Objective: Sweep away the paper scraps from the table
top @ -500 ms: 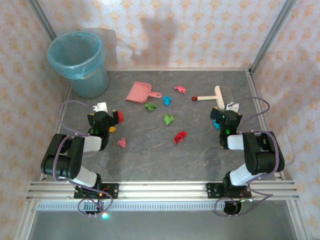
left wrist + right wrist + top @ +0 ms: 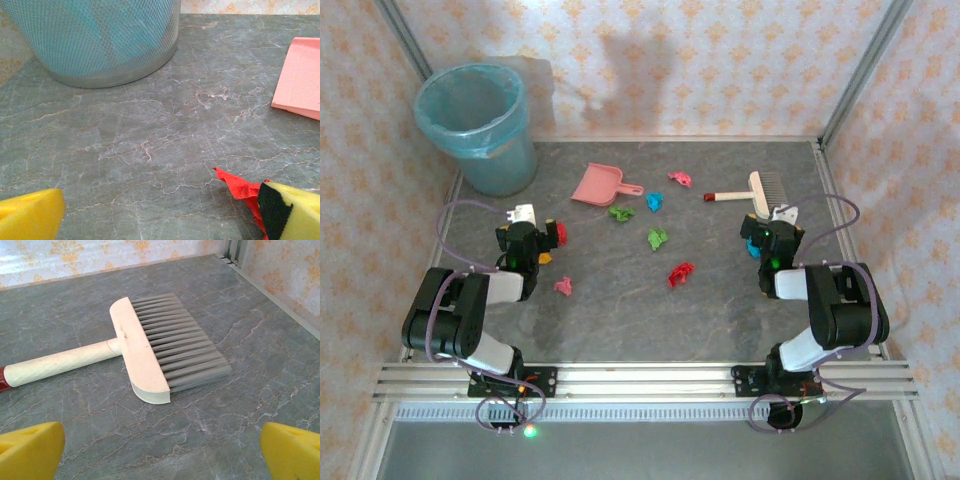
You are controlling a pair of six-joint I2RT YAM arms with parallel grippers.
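Both pincers are released. The left pincer [image 2: 160, 215] gapes over bare table [image 2: 150, 125], and the right pincer [image 2: 160, 450] gapes too, grasping nothing. A red wad [image 2: 239, 184] lies beyond and below the left pincer's right finger [image 2: 295, 210]. If you swing low toward the dustpan [image 2: 300, 75], ahead and to its right, you may flick that wad away. The brush [image 2: 145, 350] lies flat just ahead of the right pincer, handle off to its left. Close on the broad head and it will likely skid. From above you have one brush, one dustpan, one bin [image 2: 100, 40] and about nine paper scraps [image 2: 658, 239]: two red, two pink, two green, two blue, one orange. Most lie between the pincers, and two are half hidden beside them.
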